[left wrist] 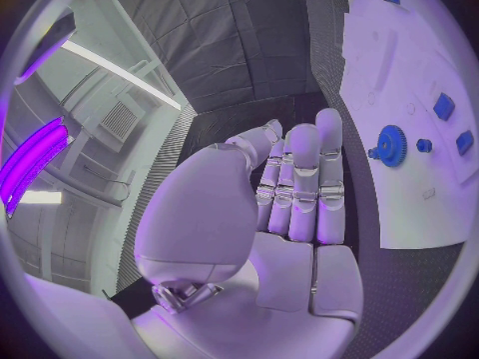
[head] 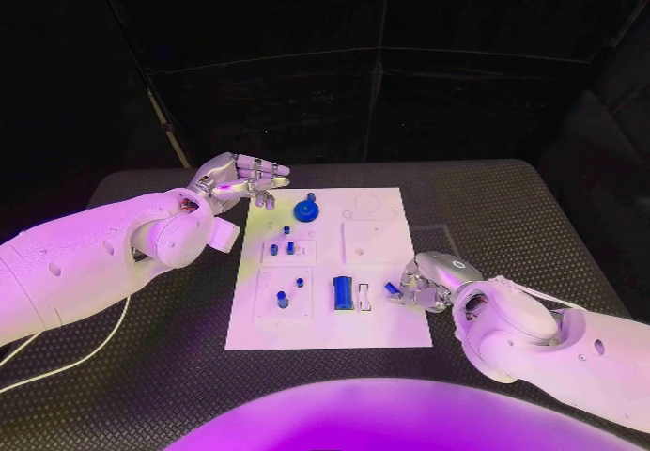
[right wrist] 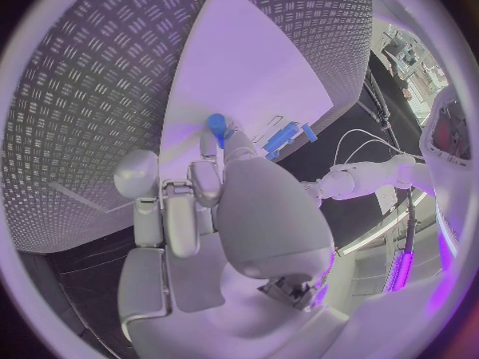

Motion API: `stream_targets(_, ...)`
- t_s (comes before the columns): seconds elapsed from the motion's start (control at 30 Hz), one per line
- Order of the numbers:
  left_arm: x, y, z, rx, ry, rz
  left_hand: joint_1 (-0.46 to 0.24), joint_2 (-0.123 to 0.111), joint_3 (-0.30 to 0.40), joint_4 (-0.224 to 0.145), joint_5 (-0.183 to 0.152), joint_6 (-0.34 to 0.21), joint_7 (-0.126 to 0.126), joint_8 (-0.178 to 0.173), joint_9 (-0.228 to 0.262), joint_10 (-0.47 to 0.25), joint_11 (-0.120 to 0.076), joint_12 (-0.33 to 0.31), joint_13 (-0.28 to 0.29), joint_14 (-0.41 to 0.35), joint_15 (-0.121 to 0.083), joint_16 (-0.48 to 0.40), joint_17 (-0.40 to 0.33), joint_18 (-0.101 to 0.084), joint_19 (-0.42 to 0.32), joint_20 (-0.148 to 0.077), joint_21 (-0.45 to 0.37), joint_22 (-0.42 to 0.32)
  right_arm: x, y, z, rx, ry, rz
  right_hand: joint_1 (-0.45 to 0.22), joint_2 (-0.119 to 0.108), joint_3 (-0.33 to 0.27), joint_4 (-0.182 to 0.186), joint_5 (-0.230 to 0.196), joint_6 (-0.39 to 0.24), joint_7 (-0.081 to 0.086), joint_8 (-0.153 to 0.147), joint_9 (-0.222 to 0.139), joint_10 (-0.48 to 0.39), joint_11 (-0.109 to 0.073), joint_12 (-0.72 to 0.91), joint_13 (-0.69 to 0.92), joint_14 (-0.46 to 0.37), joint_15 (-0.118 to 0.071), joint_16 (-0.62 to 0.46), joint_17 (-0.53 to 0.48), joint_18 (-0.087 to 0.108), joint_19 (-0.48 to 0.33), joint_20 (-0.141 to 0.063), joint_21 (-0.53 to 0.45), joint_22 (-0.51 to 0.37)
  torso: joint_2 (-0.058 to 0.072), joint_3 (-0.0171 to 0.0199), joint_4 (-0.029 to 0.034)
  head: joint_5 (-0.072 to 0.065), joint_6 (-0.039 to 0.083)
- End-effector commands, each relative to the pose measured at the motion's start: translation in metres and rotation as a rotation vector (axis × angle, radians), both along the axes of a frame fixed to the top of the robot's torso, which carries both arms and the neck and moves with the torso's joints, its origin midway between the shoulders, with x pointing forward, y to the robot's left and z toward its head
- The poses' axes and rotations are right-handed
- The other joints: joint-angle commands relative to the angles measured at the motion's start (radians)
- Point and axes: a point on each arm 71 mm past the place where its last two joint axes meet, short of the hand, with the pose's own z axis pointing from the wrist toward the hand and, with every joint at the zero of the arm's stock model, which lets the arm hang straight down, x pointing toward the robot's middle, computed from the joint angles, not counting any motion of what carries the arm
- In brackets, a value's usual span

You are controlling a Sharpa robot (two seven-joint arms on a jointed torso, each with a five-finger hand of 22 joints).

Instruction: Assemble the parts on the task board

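Two-handed assembly at the black table (head: 542,225), seen from the head camera and both wrist cameras. The white task board (head: 393,319) lies between the two hands. The right hand (head: 426,280) rests at the board's near right edge and pinches a small blue peg (head: 392,288) between its fingertips, the peg just above the board surface; the right wrist view shows the same peg (right wrist: 216,123) at the tips of the fingers (right wrist: 204,147). Just beside that hand, toward the board's middle, lies a blue block (head: 343,292) next to a slimmer white piece (head: 364,295). The left hand (head: 241,180) is raised off the far left corner of the board, fingers loosely extended and empty. Near its fingertips sits a blue gear (head: 309,210), with small blue pegs (head: 285,249) standing in the board a little nearer the robot. In the left wrist view the fingers (left wrist: 304,183) lie straight and together, the gear (left wrist: 391,145) just beyond them.
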Motion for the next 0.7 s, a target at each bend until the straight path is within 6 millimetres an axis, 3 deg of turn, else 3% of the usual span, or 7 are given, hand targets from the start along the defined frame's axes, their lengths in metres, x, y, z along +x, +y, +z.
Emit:
stream_targets(0.03,0.000,-0.002,0.001,-0.010,-0.002,-0.009,-0.003,0.004,-0.003,-0.002,-0.004,-0.006,0.002,0.002,0.000,-0.007,0.000,0.003,0.002,-0.006,0.003,-0.003,-0.001,0.014,-0.005,0.001,-0.007,-0.001,-0.006,-0.004,-0.012,-0.118,0.057,0.013,0.073,0.051,0.013,0.006,0.025,-0.008,0.011,-0.017,-0.013,-0.013,0.006,-0.014,-0.007,0.080,0.007,-0.001,0.143,-0.007,-0.010,0.004,-0.008,-0.010,0.000,-0.0010,-0.0016,0.001,0.000)
stream_targets(0.27,0.000,-0.003,0.001,-0.011,0.000,-0.011,-0.003,0.004,-0.003,-0.002,-0.004,-0.006,0.002,0.002,0.000,-0.007,0.000,0.003,0.002,-0.006,0.003,-0.003,-0.001,0.014,-0.005,0.001,-0.007,-0.001,-0.006,0.002,-0.014,-0.160,0.078,0.036,0.030,0.005,0.031,0.033,0.043,-0.026,0.025,-0.048,-0.019,-0.034,0.018,-0.045,-0.033,0.074,0.016,-0.014,0.119,-0.002,-0.029,0.014,-0.027,-0.039,0.000,-0.0014,-0.0003,-0.001,0.000)
stream_targets(0.47,0.000,-0.003,0.000,-0.010,0.002,-0.012,-0.003,0.004,-0.003,-0.002,-0.004,-0.006,0.002,0.002,0.000,-0.007,0.000,0.003,0.002,-0.006,0.003,-0.003,-0.001,0.014,-0.005,0.001,-0.007,-0.001,-0.005,0.008,-0.017,-0.194,0.091,0.053,0.046,-0.022,0.092,0.033,0.128,-0.034,0.033,-0.072,-0.023,-0.047,0.024,-0.059,-0.041,0.074,0.021,-0.016,0.117,0.000,-0.034,0.019,-0.034,-0.047,0.000,-0.0013,0.0018,0.002,0.000)
stream_targets(0.7,0.000,-0.004,0.000,-0.010,0.002,-0.013,-0.003,0.004,-0.003,-0.002,-0.004,-0.006,0.002,0.002,0.000,-0.007,0.000,0.003,0.002,-0.006,0.003,-0.003,-0.001,0.014,-0.005,0.001,-0.007,-0.001,-0.004,0.011,-0.022,-0.228,0.119,0.062,0.046,-0.048,0.145,0.037,0.150,-0.034,0.039,-0.091,-0.027,-0.053,0.028,-0.067,-0.048,0.075,0.026,-0.016,0.120,0.001,-0.037,0.023,-0.037,-0.049,0.000,-0.0018,-0.0001,0.006,0.000)
